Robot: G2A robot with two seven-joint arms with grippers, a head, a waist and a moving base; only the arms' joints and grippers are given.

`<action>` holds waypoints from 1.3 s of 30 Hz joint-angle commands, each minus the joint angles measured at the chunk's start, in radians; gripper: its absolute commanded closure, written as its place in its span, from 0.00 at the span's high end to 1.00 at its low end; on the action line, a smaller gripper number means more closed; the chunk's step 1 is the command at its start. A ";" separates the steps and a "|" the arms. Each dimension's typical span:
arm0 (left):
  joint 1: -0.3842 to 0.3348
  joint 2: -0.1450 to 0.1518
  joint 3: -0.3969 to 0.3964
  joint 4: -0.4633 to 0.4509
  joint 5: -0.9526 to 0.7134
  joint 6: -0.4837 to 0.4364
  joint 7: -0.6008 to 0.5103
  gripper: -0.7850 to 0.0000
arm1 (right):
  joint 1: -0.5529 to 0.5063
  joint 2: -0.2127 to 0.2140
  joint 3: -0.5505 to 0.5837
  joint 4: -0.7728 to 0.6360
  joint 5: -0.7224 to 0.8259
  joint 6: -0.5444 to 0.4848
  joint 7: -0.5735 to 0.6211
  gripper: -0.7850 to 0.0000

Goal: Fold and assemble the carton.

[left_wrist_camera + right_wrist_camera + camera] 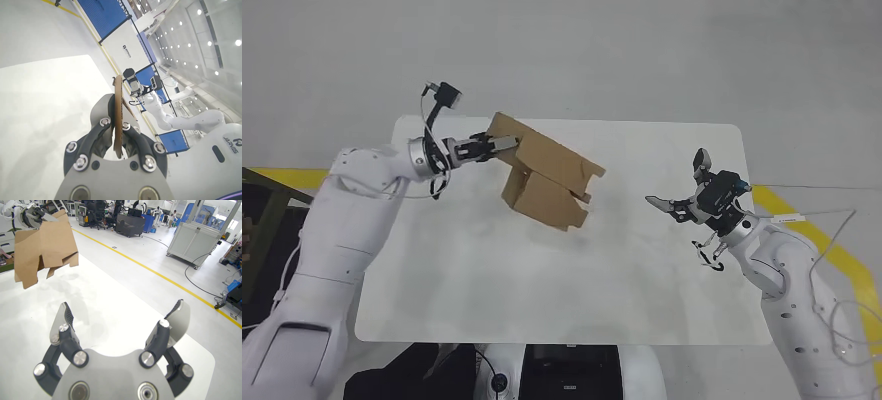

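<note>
Plainly, my left gripper [490, 147] clamped an edge of the half-folded brown cardboard carton [547, 172], hanging over the white table [642, 300]; its long axis ran toward my right gripper [677, 182], spread empty, well apart.

The brown half-folded cardboard carton [547, 175] hangs above the far left part of the white rectangular table [542, 290], pinched at its far left corner by the left gripper [492, 147]. The right gripper [676, 180] sits over the table's right side, well apart from it.
</note>
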 commanded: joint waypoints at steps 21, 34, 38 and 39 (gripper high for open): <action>-0.041 -0.038 0.147 -0.022 0.024 0.029 -0.021 0.00 | 0.000 0.000 0.000 0.000 0.000 0.000 0.000 1.00; -0.041 -0.038 0.147 -0.022 0.024 0.029 -0.021 0.00 | 0.000 0.000 0.000 0.000 0.000 0.000 0.000 1.00; -0.041 -0.038 0.147 -0.022 0.024 0.029 -0.021 0.00 | 0.000 0.000 0.000 0.000 0.000 0.000 0.000 1.00; -0.041 -0.038 0.147 -0.022 0.024 0.029 -0.021 0.00 | 0.000 0.000 0.000 0.000 0.000 0.000 0.000 1.00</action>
